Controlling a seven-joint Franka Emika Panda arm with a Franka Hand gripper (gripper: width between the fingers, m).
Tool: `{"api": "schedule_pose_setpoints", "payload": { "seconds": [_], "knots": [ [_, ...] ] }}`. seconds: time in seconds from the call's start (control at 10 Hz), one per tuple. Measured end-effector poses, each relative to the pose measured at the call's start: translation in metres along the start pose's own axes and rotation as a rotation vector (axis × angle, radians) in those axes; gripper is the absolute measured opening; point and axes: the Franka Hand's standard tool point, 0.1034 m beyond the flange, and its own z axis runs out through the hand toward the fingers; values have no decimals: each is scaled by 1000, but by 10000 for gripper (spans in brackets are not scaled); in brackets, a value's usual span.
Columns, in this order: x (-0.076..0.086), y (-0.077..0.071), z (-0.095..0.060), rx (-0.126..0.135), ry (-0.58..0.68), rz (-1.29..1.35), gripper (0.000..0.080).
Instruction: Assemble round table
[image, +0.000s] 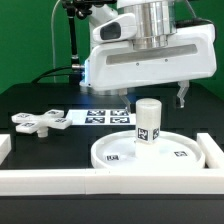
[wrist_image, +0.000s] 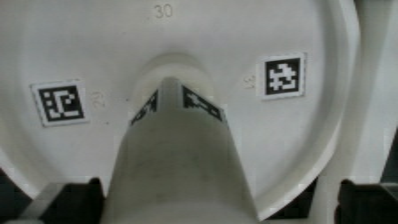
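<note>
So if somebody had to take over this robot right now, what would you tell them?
Gripper: open, holding nothing, over the leg.
Leg: upright at the middle of the round disc; I can't tell if it is fully fastened.
Cross-shaped base: loose on the table, at the exterior view's left.
Done: leg set on disc.
Left: check the leg, then fit the base on top.

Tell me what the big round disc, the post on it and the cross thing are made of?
Round disc: probably hard plastic, plain white, smooth, with a soft sheen. Leg: seemingly the same white plastic, with paper-like black-white tags stuck on. Cross-shaped base: white plastic too by its look; finish too small to judge.
</note>
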Motion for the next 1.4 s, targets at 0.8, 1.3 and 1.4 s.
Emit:
{"api": "schedule_pose_setpoints", "payload": {
  "seconds": [0.8,1.3,1.4],
  "knots": [
    [5,5,0,-47,-39,-731,649],
    [9,7,2,-97,-102,-1258,649],
    [9,6,3,-105,-118,-1358,649]
  ]
}}
